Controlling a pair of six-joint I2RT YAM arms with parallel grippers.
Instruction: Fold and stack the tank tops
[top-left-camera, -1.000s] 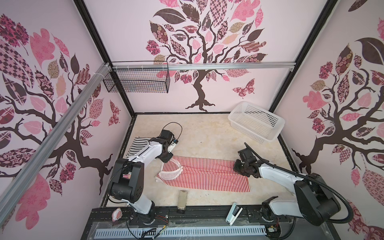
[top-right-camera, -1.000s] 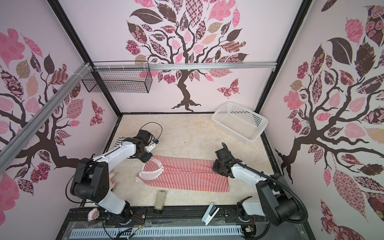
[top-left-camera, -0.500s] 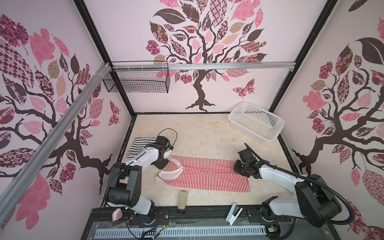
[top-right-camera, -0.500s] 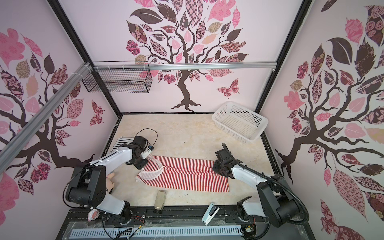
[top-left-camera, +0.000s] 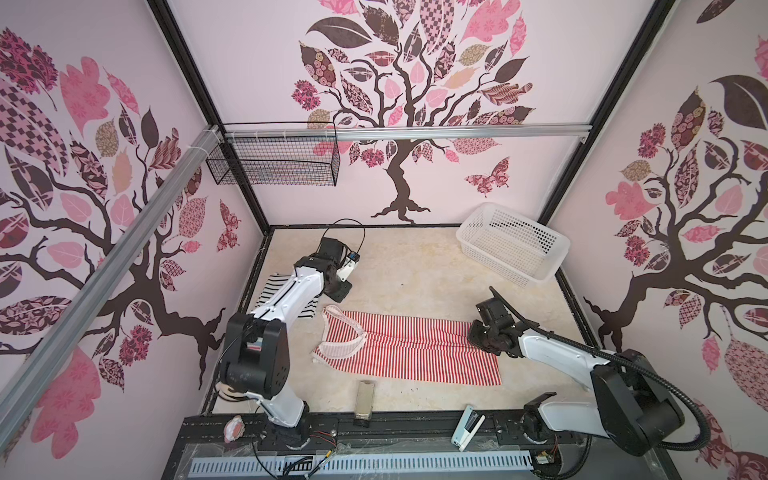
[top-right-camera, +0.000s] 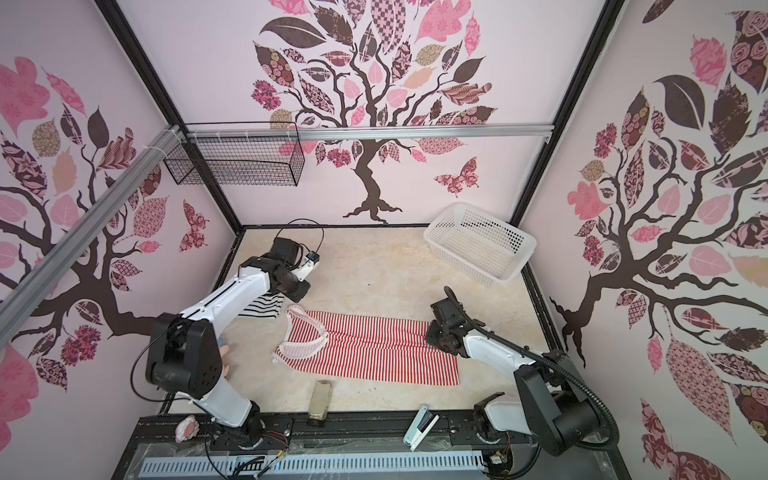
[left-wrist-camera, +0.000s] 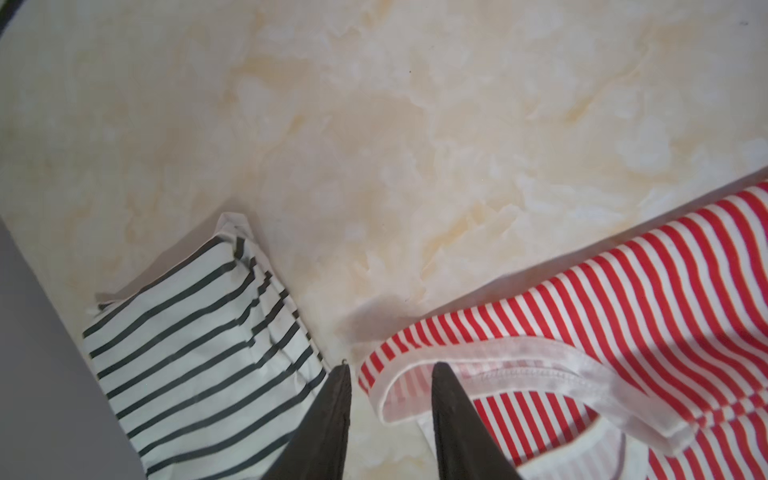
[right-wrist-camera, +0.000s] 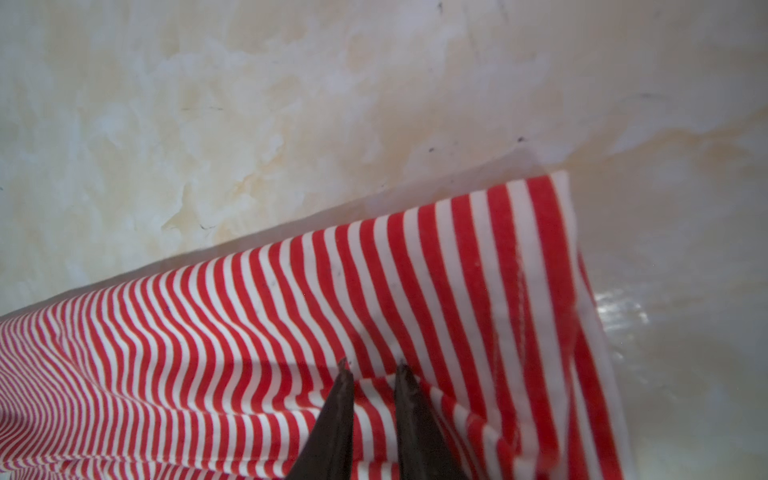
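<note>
**Red-and-white tank top (top-left-camera: 407, 353) nipped at the hem; black-and-white tank top (top-left-camera: 273, 289) lies apart from it**

You have the red-and-white tank top spread lengthwise across the middle of the table (top-left-camera: 415, 270). Its white-trimmed neck and straps point toward the left arm and its hem toward the right arm. The straps are rumpled.

Your right gripper (right-wrist-camera: 372, 370) is down on the hem end, near the far corner. Its fingers stand close together, with a small ridge of striped cloth nipped between the tips. In both top views its body hides the contact.

Your left gripper (left-wrist-camera: 390, 370) is off the cloth, with fingers parted and nothing between them. It hangs above the strip of bare table that separates the two garments.

The black-and-white tank top sits by the table's left edge, just beside the red straps but not touching them. Layered edges show along one side. The left arm covers part of it in both top views.

A white lattice basket (top-left-camera: 540, 272) stands at the far right corner.
</note>
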